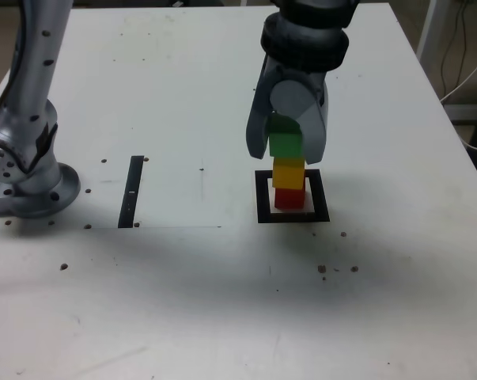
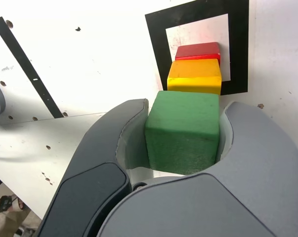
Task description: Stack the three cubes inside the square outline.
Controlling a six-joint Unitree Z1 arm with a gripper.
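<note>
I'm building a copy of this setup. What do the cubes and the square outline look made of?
Green cube, yellow cube, red cube: probably painted wood or foam; matte faces, faint grain on the green one. Square outline: likely flat black tape or print, no visible thickness.

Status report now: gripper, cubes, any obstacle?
Gripper shut on green cube. Green atop yellow cube, red cube, inside square outline. Nothing obstructing.

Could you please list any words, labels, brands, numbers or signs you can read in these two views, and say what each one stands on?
None: no readable text shows in either view.
The green cube, yellow cube and red cube have plain faces.
The gripper, square outline and black strip carry no lettering; the strip's small pale marks are too small to read.
</note>
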